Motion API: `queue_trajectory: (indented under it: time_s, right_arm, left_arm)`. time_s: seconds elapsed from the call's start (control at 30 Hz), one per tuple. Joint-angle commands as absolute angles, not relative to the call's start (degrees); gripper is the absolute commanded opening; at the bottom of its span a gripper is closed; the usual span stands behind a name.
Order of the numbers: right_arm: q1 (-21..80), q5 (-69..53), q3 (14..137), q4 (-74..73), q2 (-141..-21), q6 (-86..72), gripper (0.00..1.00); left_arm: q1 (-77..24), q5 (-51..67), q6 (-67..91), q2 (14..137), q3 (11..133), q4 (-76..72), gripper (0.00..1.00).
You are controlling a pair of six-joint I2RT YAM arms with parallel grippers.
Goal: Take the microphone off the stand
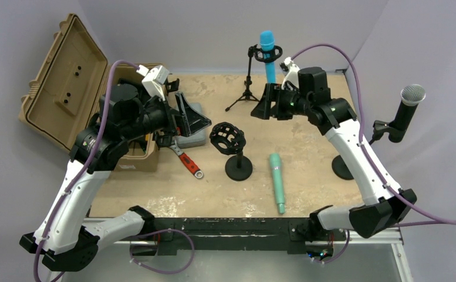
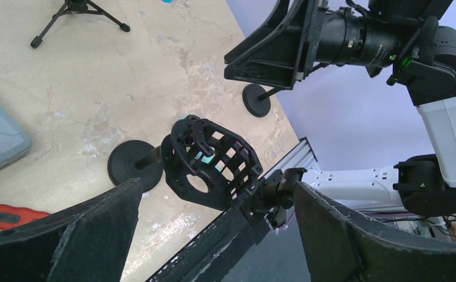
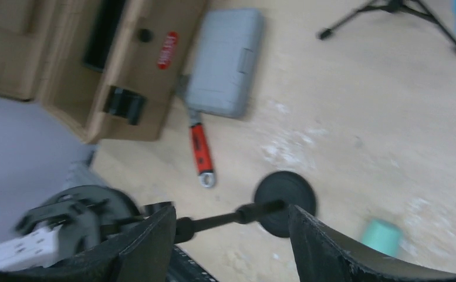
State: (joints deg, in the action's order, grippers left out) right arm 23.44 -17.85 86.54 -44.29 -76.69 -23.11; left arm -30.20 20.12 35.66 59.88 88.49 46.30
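Three mics — a blue mic (image 1: pixel 266 41), a teal mic (image 1: pixel 277 182), a black mic (image 1: pixel 406 111). Three stands — a tripod (image 1: pixel 247 88), a cage stand (image 1: pixel 237 160), a side stand (image 1: pixel 338 169). One wrench (image 1: pixel 187 161), one grey box (image 1: pixel 193 134), one tan case (image 1: pixel 61 82). Two arms, the left arm (image 1: pixel 78 188) and the right arm (image 1: pixel 360 158).

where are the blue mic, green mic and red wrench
blue microphone (image 1: pixel 266 41), top external view, top end
green microphone (image 1: pixel 277 179), top external view, mid-body
red wrench (image 1: pixel 185 160), top external view, handle

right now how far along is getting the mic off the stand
Done, it seems: the teal microphone lies flat beside the empty cage stand. In hand: nothing; the left gripper and right gripper are both open. Left, if they count: the blue microphone and the black microphone, each in its own stand.
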Motion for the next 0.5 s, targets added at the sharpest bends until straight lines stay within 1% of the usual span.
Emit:
queue_trajectory:
  time_s: [0.0, 0.07, 0.17, 0.3, 0.47]
  right_arm:
    - [22.1, -43.2, 83.1, -30.5, -74.9, -27.7, 0.69]
    - [22.0, -47.3, 79.4, -25.1, -73.0, -29.8, 0.69]
    - [22.0, -50.8, 74.8, -21.9, -71.9, -29.1, 0.69]
    - [22.0, -50.6, 72.7, -22.9, -73.3, -27.0, 0.67]
    - [22.2, -50.4, 69.7, -19.8, -74.4, -28.7, 0.63]
  left_arm:
    - [-30.5, 21.8, 36.8, 59.2, 88.3, 44.2, 0.97]
    - [-30.5, 22.0, 36.8, 59.0, 88.2, 44.4, 0.97]
    - [-30.5, 23.1, 36.8, 59.0, 87.9, 44.8, 0.98]
    - [-30.5, 24.9, 36.8, 59.3, 87.5, 45.0, 0.98]
    - [-30.5, 26.0, 36.9, 59.9, 87.7, 45.9, 0.99]
